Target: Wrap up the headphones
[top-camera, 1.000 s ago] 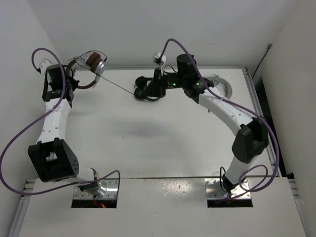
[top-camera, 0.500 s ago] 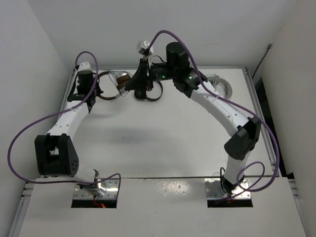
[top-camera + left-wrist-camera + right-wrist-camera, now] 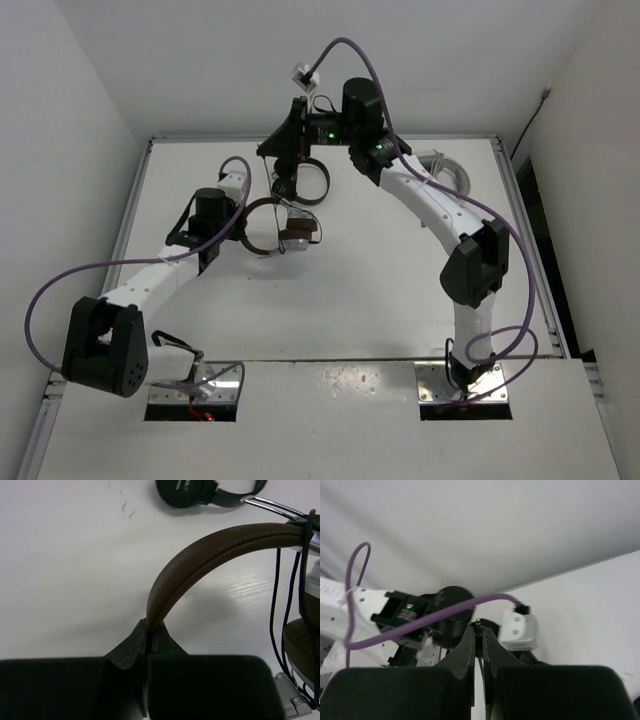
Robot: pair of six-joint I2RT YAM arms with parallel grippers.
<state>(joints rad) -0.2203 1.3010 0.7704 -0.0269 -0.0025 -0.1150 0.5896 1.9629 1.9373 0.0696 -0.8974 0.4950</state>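
Brown padded headband of the headphones (image 3: 268, 226), seen from the top external view, lies left of centre over the white table (image 3: 350, 300). The left gripper (image 3: 243, 222) clamps it at its left side. In the left wrist view the same gripper (image 3: 149, 628) has its fingers pressed together on the middle of the headband arc, which rises to the right toward a silver slider and a brown earcup (image 3: 300, 640). Several strands of thin black cable (image 3: 276, 595) run down beside that earcup, looped over the headband. In the top view the earcups hang toward the right of the arc, close to the table; whether they touch it cannot be told.

Just beyond lie the all-black headphones (image 3: 308, 184), flat on the table, near the brown pair but apart from it.

Above them hangs the right gripper (image 3: 266, 150), raised off the table and pointing left. In the right wrist view its fingers (image 3: 470, 645) are closed on the cable's metal plug (image 3: 478, 623), whose tip stands just clear of the fingertips.

At far right, white headphones (image 3: 452, 176) rest near the back edge, partly hidden by the right arm.
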